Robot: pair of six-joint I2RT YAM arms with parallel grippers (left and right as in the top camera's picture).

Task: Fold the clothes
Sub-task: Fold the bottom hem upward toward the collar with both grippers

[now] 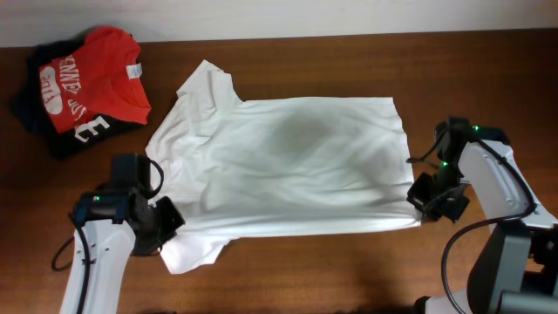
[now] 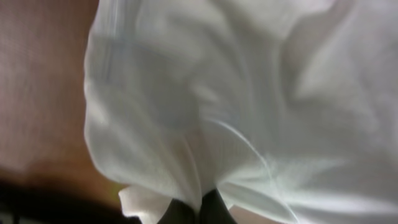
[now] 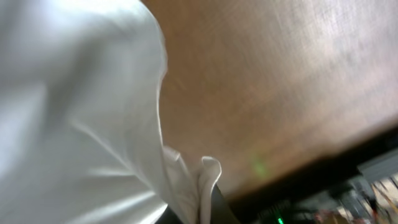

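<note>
The white T-shirt [image 1: 288, 166] lies spread across the middle of the brown table, collar end to the left, hem to the right. My left gripper [image 1: 167, 218] is shut on the shirt's near left part by the sleeve; in the left wrist view the fabric [image 2: 236, 99] bunches between the dark fingers [image 2: 198, 211]. My right gripper [image 1: 425, 202] is shut on the near right hem corner; the right wrist view shows a pinched fold of cloth [image 3: 205, 180] between its fingers [image 3: 202, 214]. The print does not show.
A red shirt with white lettering [image 1: 87, 83] lies on dark folded garments [image 1: 35, 113] at the back left corner. Bare wood table [image 1: 349, 270] runs along the front edge, and more of the table shows in the right wrist view [image 3: 280, 81].
</note>
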